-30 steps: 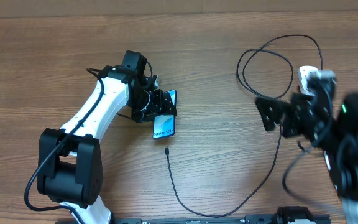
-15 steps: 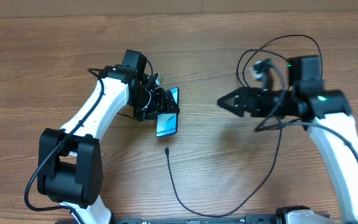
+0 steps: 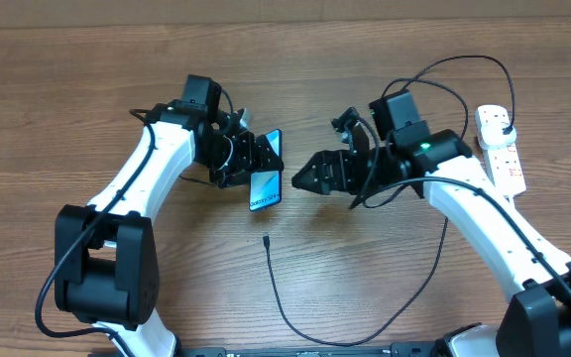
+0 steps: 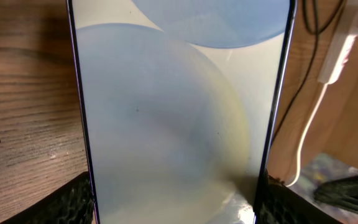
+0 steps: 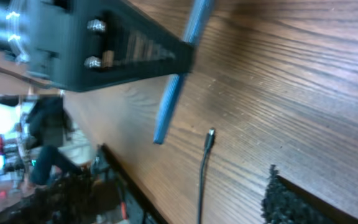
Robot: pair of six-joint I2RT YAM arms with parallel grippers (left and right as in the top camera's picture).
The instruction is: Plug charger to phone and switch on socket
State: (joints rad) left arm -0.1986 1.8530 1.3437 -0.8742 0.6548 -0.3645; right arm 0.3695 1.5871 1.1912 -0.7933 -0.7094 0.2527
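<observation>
My left gripper [image 3: 256, 164] is shut on the phone [image 3: 265, 180], gripping its two long edges and holding it tilted off the table. The pale blue screen fills the left wrist view [image 4: 179, 106]. My right gripper [image 3: 303, 179] is open and empty, just right of the phone and pointing at it. The charger's small plug tip [image 3: 266, 239] lies on the table below the phone; it also shows in the right wrist view [image 5: 210, 135], under the phone's edge [image 5: 174, 99]. The black cable [image 3: 365, 332] runs right and loops up to the white socket [image 3: 499, 149].
The wooden table [image 3: 57, 109] carries the cable's loops [image 3: 444, 89] behind my right arm. The socket's thick white cord [image 4: 312, 118] shows past the phone in the left wrist view. The table's front edge [image 5: 135, 180] is close to the plug tip.
My right arm has swung left from beside the socket to just right of the phone. My left gripper has shifted the phone slightly.
</observation>
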